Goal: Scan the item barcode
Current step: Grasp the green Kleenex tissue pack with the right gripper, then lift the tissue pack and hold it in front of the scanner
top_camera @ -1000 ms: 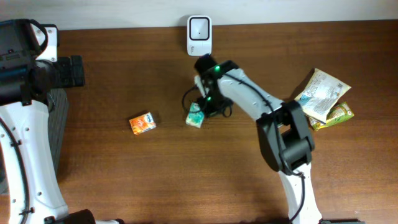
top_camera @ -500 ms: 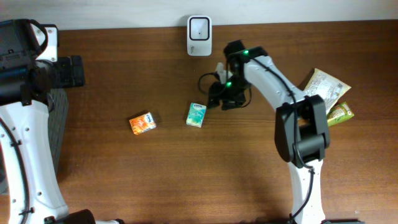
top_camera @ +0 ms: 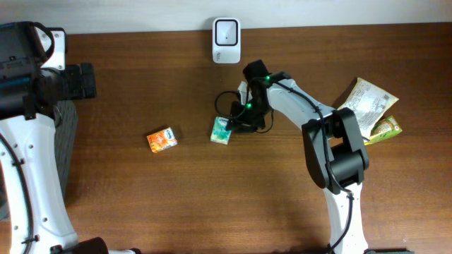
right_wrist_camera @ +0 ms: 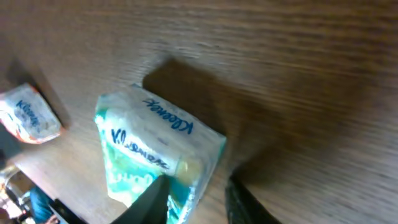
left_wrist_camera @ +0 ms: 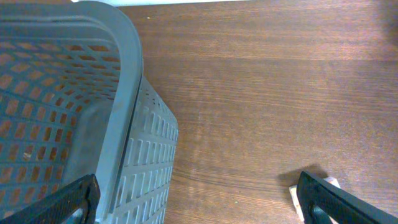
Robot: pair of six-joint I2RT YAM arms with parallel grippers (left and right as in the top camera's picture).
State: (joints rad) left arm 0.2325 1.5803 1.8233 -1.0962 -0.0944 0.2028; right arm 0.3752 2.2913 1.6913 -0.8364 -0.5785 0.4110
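A green Kleenex tissue pack lies on the brown table. My right gripper is at its right edge. In the right wrist view the pack fills the middle, and the right gripper straddles its near corner. One fingertip lies over the pack; the other stands beside it with a strip of wood between. The jaws are partly open and do not clamp. The white scanner stands at the table's back edge. My left gripper is wide open and empty, far left.
An orange tissue pack lies left of the green one and also shows as the orange pack in the right wrist view. Two snack packets lie at the right. A grey mesh basket stands under the left gripper.
The right gripper left the green pack, swung right toward the scanner with its jaws nearly shut, then came back to the pack's right edge with wider jaws. The left arm is still.
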